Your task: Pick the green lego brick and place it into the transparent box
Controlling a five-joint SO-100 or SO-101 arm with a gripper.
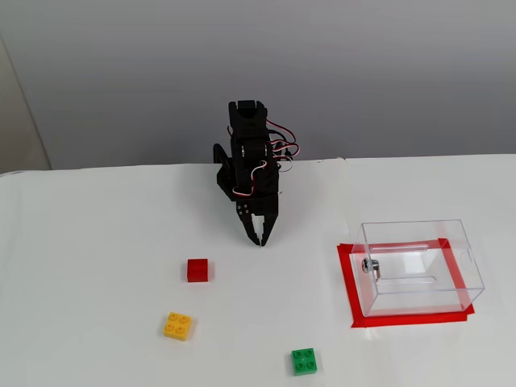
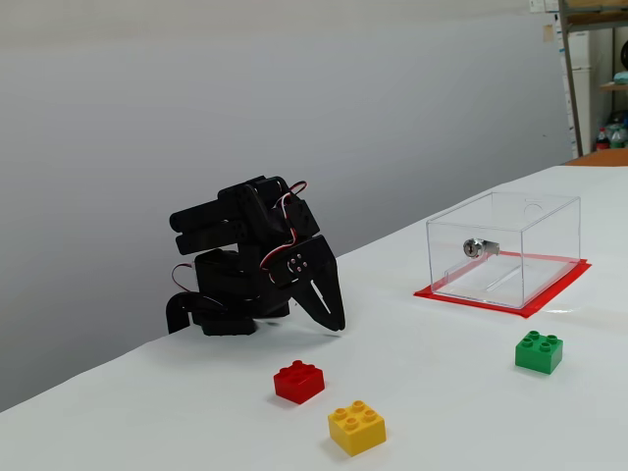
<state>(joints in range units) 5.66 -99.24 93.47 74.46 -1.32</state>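
While the black arm [image 1: 250,173] sits folded at the back of the white counter [image 1: 97,242], its fingers [image 1: 260,236] point down at the counter surface, pressed together with nothing between them; the side-on fixed view shows the same closed tip [image 2: 337,322] low over the counter. Green brick [image 1: 304,361]: small, bright green, square, with four round studs on top, lying flat near the front edge of the counter in the higher fixed view, well apart from the fingers. Seen from the side, the green brick [image 2: 539,352] stands alone in front of the clear box [image 2: 503,247], near it but not touching. Clear box [image 1: 419,266]: rectangular, with thin see-through walls and a small metal fitting [image 1: 370,265] on the wall that faces the arm side; it rests inside a frame of red tape [image 1: 348,282] stuck to the counter, at the right of the higher view. Yellow brick [image 1: 177,326]: four studs, lying left of the green brick. Red brick [image 1: 197,270]: between the yellow brick and the fingers; its studs are visible only from the side [image 2: 299,381].
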